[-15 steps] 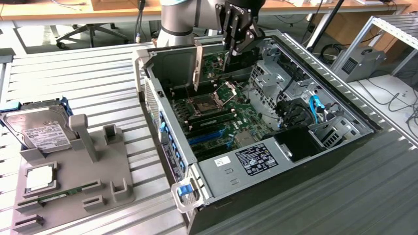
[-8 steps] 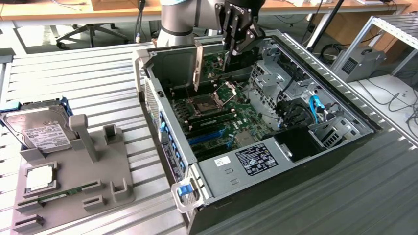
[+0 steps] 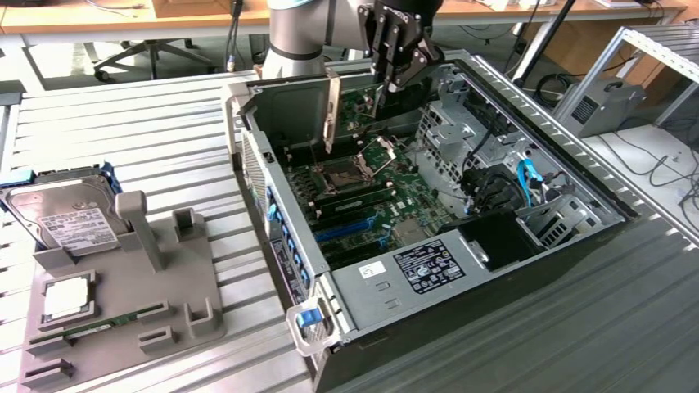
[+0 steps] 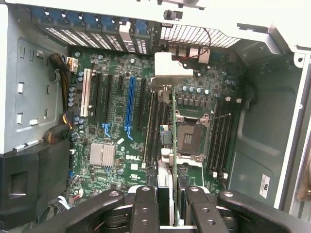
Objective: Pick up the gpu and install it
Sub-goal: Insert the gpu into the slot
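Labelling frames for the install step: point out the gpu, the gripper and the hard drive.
gpu (image 3: 331, 110): exterior view, on its silver end bracket.
gripper (image 4: 167, 204): wrist view, midway between the fingertips, which clamp the card's edge.
hard drive (image 3: 68, 219): exterior view, on its white label.

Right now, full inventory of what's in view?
gpu: 1, silver bracket, upright over the motherboard, held by the hand
case: 1, dark, open on the table
motherboard: 1, green, inside case
blue slot: 1, on motherboard
hard drive: 1, silver, white label, exterior view's left
grey fixture: 1, beside case
memory stick: 1, green, in fixture
hand: 1, black, closed on gpu
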`<action>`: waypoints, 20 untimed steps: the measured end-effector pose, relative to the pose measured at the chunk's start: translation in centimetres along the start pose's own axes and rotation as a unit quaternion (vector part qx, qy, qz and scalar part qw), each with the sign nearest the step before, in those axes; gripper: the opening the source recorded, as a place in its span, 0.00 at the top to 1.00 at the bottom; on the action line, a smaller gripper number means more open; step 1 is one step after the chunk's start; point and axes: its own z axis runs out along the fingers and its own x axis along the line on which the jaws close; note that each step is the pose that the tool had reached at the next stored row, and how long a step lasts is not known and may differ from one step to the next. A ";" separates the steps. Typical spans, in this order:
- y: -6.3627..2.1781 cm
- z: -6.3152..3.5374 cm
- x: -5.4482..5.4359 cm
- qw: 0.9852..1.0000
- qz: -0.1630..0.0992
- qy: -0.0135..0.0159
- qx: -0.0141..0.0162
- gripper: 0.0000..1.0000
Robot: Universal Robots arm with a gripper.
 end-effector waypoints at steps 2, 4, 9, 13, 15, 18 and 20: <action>0.00 0.00 0.0 1.000 -0.002 0.000 0.000 0.73; 0.00 0.00 0.0 1.000 -0.001 -0.001 0.000 0.73; 0.00 0.00 0.0 1.000 0.021 -0.001 0.000 0.73; 0.00 0.02 0.0 0.999 0.054 0.000 0.001 0.73; 0.00 0.02 0.0 0.998 0.068 -0.004 0.001 0.73; 0.00 0.03 0.0 0.997 0.076 -0.004 0.001 0.73; 0.00 0.01 0.0 0.997 0.076 -0.004 0.001 0.73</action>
